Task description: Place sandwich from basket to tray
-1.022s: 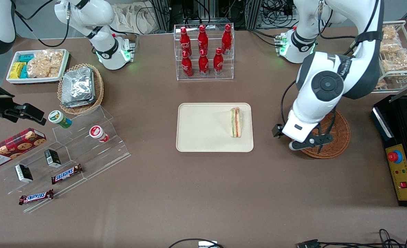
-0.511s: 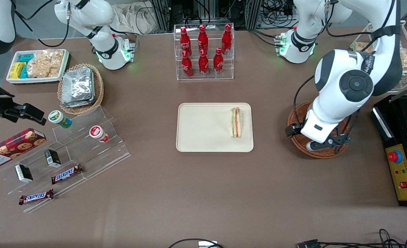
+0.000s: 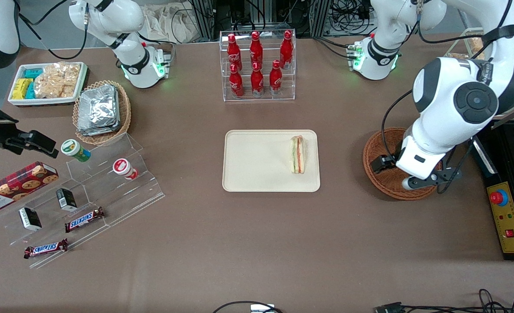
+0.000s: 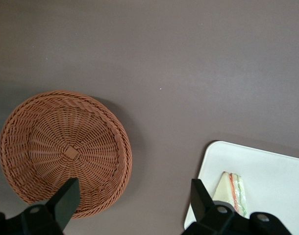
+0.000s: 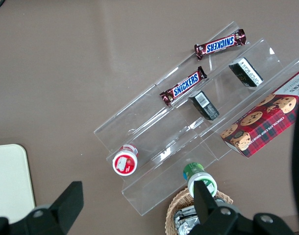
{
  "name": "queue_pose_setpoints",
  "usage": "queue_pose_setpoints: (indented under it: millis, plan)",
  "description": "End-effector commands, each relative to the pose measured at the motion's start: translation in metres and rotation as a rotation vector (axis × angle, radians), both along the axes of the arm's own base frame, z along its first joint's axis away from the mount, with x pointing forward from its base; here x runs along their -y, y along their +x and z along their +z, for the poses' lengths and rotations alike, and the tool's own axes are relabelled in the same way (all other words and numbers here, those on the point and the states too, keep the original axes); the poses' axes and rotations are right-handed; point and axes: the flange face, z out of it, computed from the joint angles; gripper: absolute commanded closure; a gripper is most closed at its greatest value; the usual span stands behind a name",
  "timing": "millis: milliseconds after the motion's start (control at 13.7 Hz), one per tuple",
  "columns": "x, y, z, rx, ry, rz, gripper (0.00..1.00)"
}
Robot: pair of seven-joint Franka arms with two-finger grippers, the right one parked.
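The sandwich (image 3: 298, 154) lies on the cream tray (image 3: 261, 161), close to the tray edge that faces the working arm. In the left wrist view the sandwich (image 4: 233, 193) shows as a wedge on the tray (image 4: 267, 171), with nothing touching it. The reddish-brown basket (image 3: 381, 143) sits beside the tray toward the working arm's end; the wrist view shows the basket (image 4: 66, 152) with nothing in it. My left gripper (image 3: 428, 179) hangs over the basket, well above it. The gripper (image 4: 134, 188) is open, fingers wide apart with nothing between them.
A clear rack of red bottles (image 3: 257, 65) stands farther from the front camera than the tray. A black control box with a red button (image 3: 507, 208) sits close beside the basket. Toward the parked arm's end are a foil-packet basket (image 3: 100, 111) and an acrylic snack stand (image 3: 91, 195).
My left arm has swung away from the tray toward its own end of the table, now over the basket. The sandwich stays still on the tray.
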Motion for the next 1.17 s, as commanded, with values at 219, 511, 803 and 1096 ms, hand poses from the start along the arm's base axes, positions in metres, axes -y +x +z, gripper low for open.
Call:
queue_pose_setpoints:
  millis: [219,511,803,1096]
  plan:
    - [-0.045,0.0,0.034,0.022,-0.041,0.033,0.0]
    - [-0.076,-0.01,0.062,0.005,-0.065,-0.124,0.0]
    - [-0.096,-0.021,0.093,-0.004,-0.04,-0.213,0.0]
    - [-0.107,-0.038,0.126,-0.002,-0.035,-0.268,0.0]
